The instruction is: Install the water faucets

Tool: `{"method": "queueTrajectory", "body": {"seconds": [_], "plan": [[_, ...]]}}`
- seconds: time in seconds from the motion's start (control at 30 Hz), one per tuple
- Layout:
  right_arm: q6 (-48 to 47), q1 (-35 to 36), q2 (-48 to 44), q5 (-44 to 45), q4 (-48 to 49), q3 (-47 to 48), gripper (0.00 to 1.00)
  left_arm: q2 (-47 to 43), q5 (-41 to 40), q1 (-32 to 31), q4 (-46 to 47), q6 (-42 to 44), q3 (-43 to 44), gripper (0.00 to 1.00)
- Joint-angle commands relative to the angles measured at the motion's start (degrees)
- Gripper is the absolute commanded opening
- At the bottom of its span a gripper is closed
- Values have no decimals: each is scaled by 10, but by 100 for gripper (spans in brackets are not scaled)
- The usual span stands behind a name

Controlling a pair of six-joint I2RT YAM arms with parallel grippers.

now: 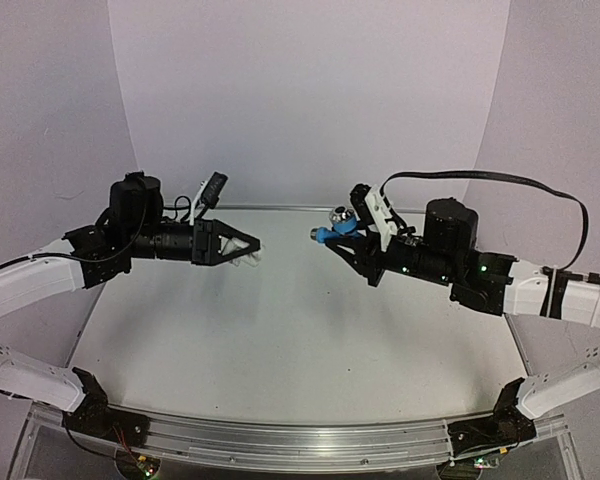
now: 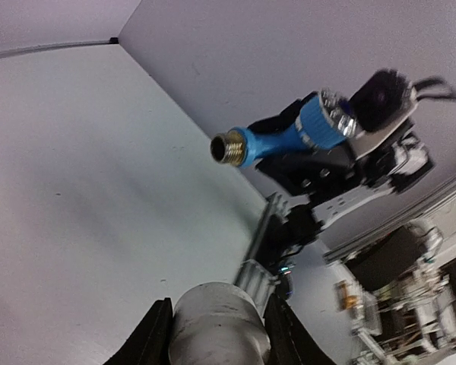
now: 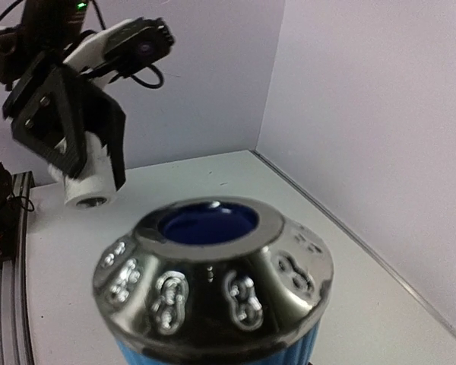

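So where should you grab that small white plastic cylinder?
Pinch the small white plastic cylinder across its round sides, coming from behind, as the left gripper does. That leaves its open hole free, facing the light-blue plastic tap.

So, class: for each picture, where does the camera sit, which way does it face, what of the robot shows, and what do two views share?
Top external: above and behind the bases, looking down at the table; both arms show, left gripper and right gripper facing each other.
Left wrist: on the left arm, facing the blue faucet in the right gripper; own fingers flank a white fitting.
Right wrist: looks past the faucet's knob at the left gripper.
Both wrist views share faucet and white fitting.
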Motion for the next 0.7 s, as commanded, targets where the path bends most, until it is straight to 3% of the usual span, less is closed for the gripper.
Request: {"method": "queueTrajectory", "body": {"seconds": [0.0, 0.2, 0.37, 0.67], "plan": [[-127, 0, 18, -103, 36, 58, 0, -15, 187, 56, 207, -271, -16, 0], [-222, 1, 19, -172, 42, 94, 0, 14, 202, 106, 552, -619, -99, 0], [-242, 1, 58, -206, 88, 123, 0, 36, 175, 108, 562, -717, -87, 0], [-235, 0, 116, -232, 183, 148, 0, 46, 147, 108, 563, -752, -75, 0]]}}
